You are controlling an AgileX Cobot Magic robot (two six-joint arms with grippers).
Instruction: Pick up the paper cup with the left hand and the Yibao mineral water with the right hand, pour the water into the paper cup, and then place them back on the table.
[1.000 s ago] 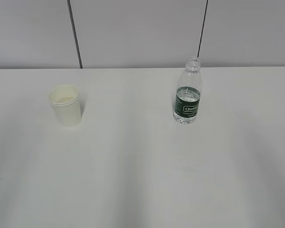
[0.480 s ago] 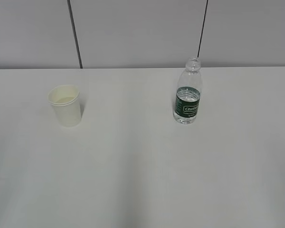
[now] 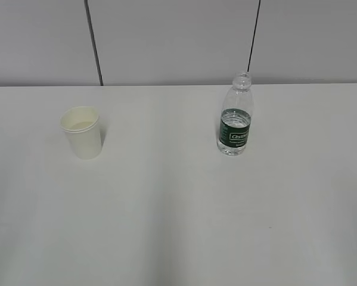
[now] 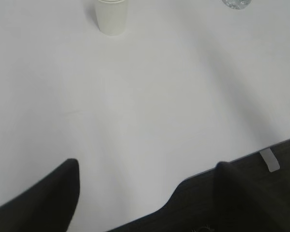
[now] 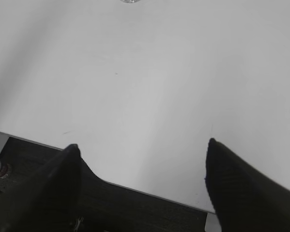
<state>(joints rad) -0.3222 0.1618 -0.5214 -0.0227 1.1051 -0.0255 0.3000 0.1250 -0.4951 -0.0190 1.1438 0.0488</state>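
Jaws on the black left hand [image 4: 145, 193] and black right hand [image 5: 140, 188] gape wide, empty, over the near edge of the white table [image 3: 178, 208]. Far ahead stand the cream paper cup [image 3: 81, 131], contents unclear, and the uncapped part-filled clear Yibao mineral water [image 3: 235, 116]; a clumsy approach could topple either.

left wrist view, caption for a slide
Open left fingers over the table edge, paper cup far ahead.
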